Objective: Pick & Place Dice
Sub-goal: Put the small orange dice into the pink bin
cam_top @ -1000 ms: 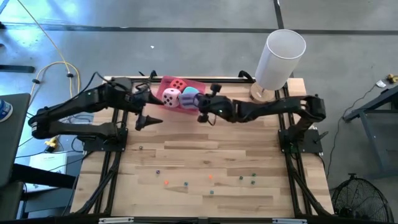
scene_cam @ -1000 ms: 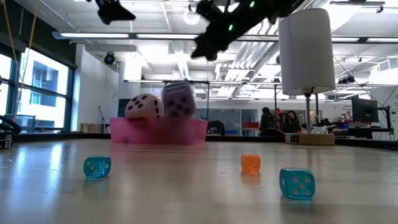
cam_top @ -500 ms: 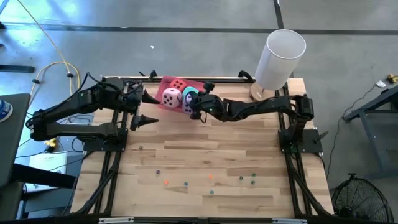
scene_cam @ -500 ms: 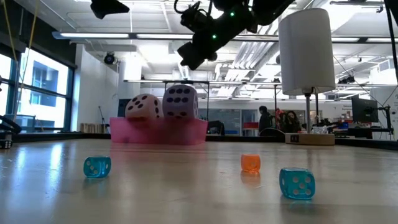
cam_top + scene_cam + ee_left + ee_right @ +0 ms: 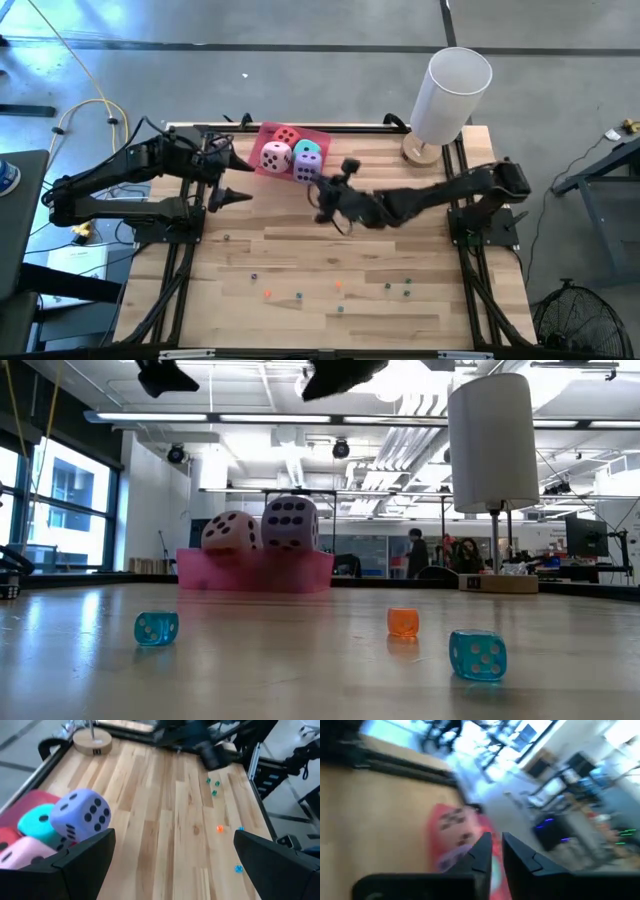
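Note:
A pink tray stands at the table's far edge and holds the red die, the pink die, the teal die and the purple die. The purple die rests against the teal one at the tray's near right corner. My right gripper is shut and empty, high over the table just near of the tray. My left gripper is wide open and empty, left of the tray. Several tiny dice lie on the table's near half.
A tall white cylinder on a round wooden base stands at the far right corner. In the low view a teal, an orange and a blue small die lie near the front. The table's middle is bare wood.
The purple die has dropped into the tray beside the pink die and settled still. My right gripper, which was at the tray's near right corner, has drawn back toward the table's near edge and risen.

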You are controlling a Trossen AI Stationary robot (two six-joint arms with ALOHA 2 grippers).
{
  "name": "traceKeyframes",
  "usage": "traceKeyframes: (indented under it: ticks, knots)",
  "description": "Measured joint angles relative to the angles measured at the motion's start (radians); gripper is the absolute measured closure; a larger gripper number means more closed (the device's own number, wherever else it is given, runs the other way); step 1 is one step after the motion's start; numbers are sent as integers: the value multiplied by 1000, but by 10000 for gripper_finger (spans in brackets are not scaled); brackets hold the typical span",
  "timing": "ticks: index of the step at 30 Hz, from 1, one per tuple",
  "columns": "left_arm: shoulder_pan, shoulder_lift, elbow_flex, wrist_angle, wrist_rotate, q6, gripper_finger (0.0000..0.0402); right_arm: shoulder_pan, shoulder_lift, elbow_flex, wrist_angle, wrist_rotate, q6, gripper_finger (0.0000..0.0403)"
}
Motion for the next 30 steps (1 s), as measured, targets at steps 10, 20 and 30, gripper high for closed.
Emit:
traceKeyframes:
  ticks: [10, 20, 30]
  knots:
    - [-43, 1, -33, -16, 1, -32, 5, 289, -58, 0, -430, -464, 572, 260]
    - [-110, 10, -105, 102, 0, -87, 5, 423, 1, -100, -411, -542, 759, 243]
    - [-151, 33, -153, 137, 0, -130, 5, 402, 182, -137, -231, -484, 700, 243]
